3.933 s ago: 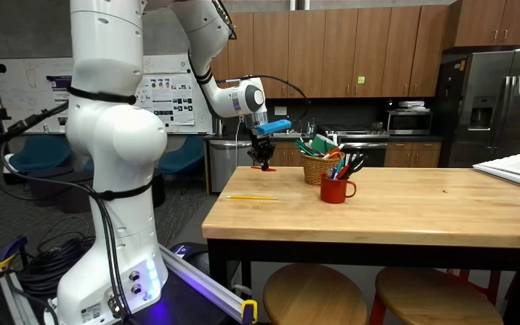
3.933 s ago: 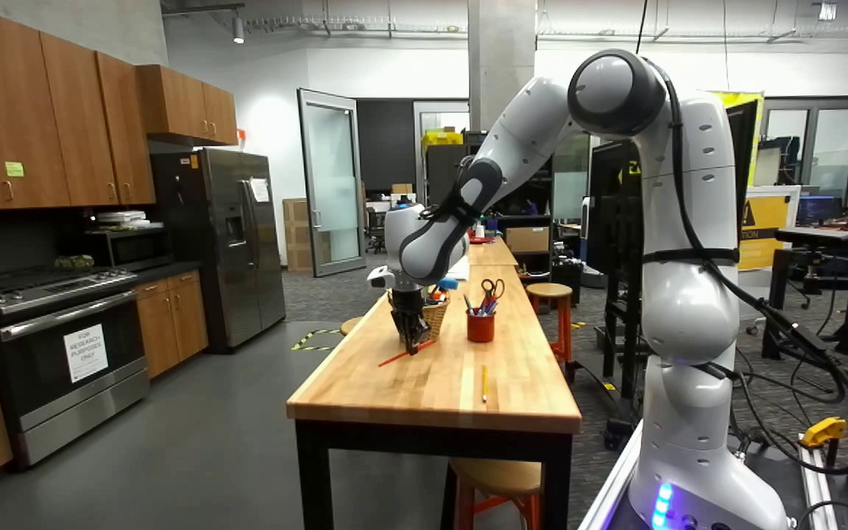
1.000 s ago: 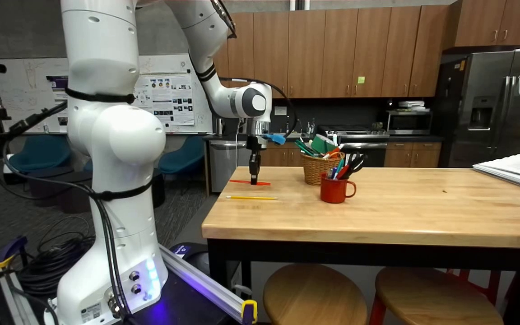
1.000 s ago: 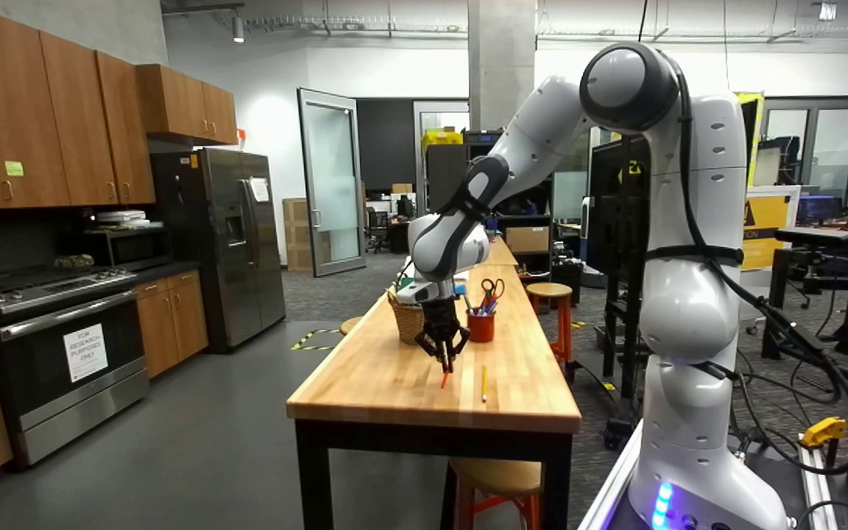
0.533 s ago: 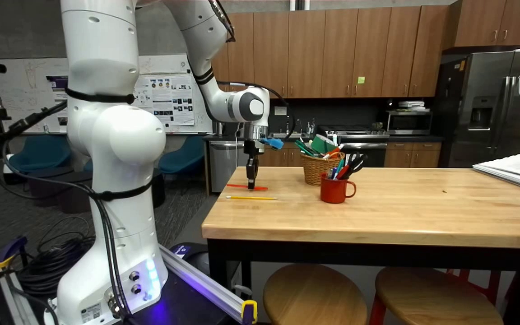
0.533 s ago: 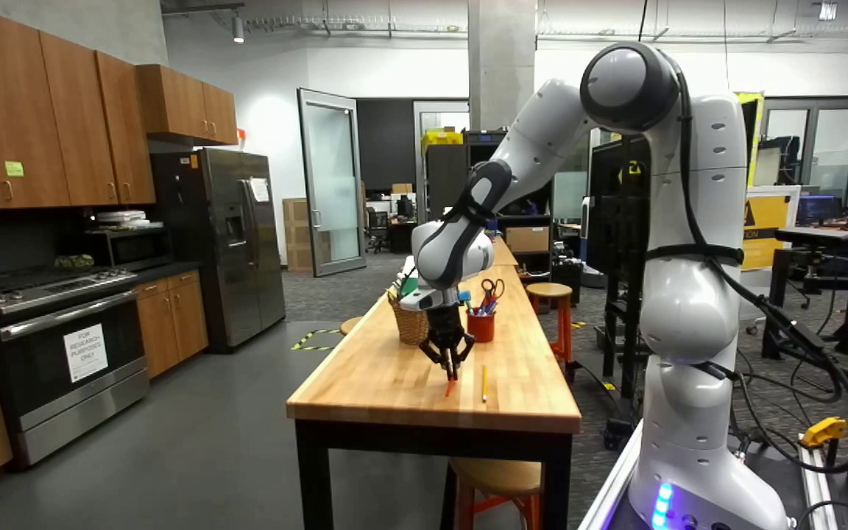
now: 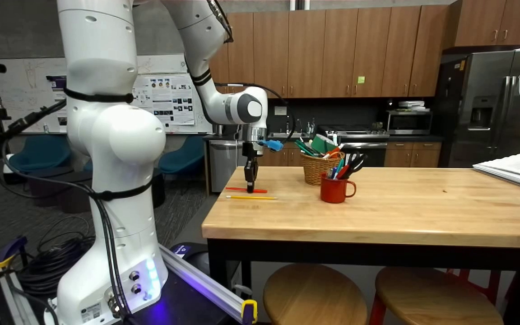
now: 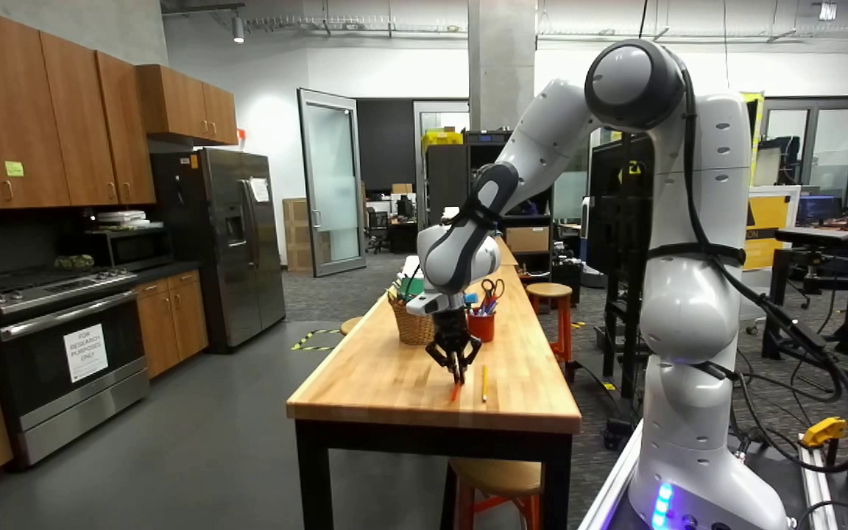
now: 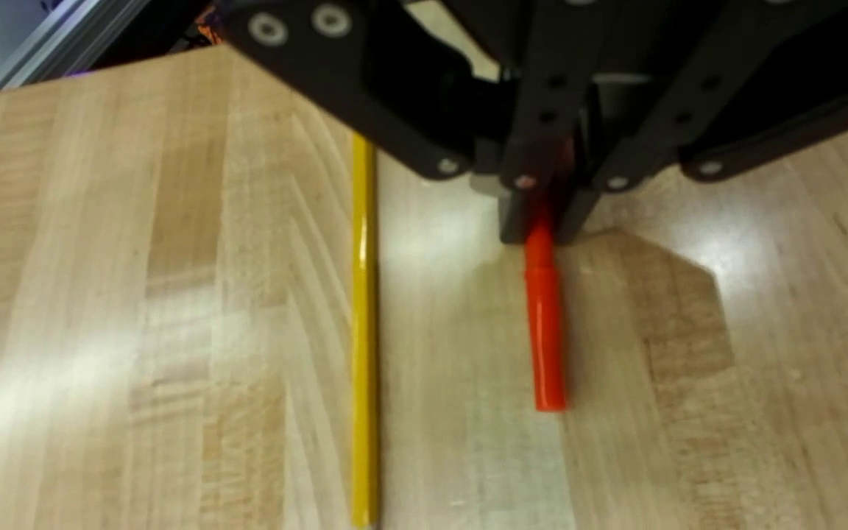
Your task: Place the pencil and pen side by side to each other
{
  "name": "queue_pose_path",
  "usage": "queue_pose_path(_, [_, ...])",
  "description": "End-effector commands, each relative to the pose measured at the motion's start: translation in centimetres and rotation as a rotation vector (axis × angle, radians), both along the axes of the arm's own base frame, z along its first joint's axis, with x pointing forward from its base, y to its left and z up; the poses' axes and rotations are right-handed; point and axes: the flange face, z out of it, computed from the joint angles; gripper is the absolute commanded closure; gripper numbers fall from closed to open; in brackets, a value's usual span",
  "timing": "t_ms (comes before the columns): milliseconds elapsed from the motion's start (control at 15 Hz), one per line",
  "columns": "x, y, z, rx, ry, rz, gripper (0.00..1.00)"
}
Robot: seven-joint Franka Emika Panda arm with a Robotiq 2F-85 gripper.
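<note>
The yellow pencil (image 7: 252, 197) lies on the wooden table; it also shows in an exterior view (image 8: 484, 384) and at left in the wrist view (image 9: 365, 331). My gripper (image 9: 540, 228) is shut on the red pen (image 9: 545, 338), with one pad on either side of its body. The pen (image 7: 261, 191) is low, at or just above the table; I cannot tell whether it touches. It runs nearly parallel to the pencil, with a gap between them. The pen's far part is hidden by the gripper in the wrist view.
A wicker basket (image 7: 316, 171) of pens and tools and a red mug (image 7: 333, 191) with scissors and pens stand beyond the pencil's end. A stack of papers (image 7: 513, 169) lies farther along the table. The table's near end edge (image 8: 435, 418) is close.
My gripper has carried the pen from beside the basket toward the pencil and turned it from slanting to nearly parallel. In the last second it moved closer and lower. The pencil has not moved.
</note>
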Motion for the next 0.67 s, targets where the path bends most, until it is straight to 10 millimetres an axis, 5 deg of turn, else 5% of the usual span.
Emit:
queue_pose_path(0, [-1.01, -0.73, 0.79, -0.029, -0.029, -0.022, 0.98])
queue_pose_path(600, [-1.41, -1.25, 1.09, -0.07, -0.038, -0.032, 0.98])
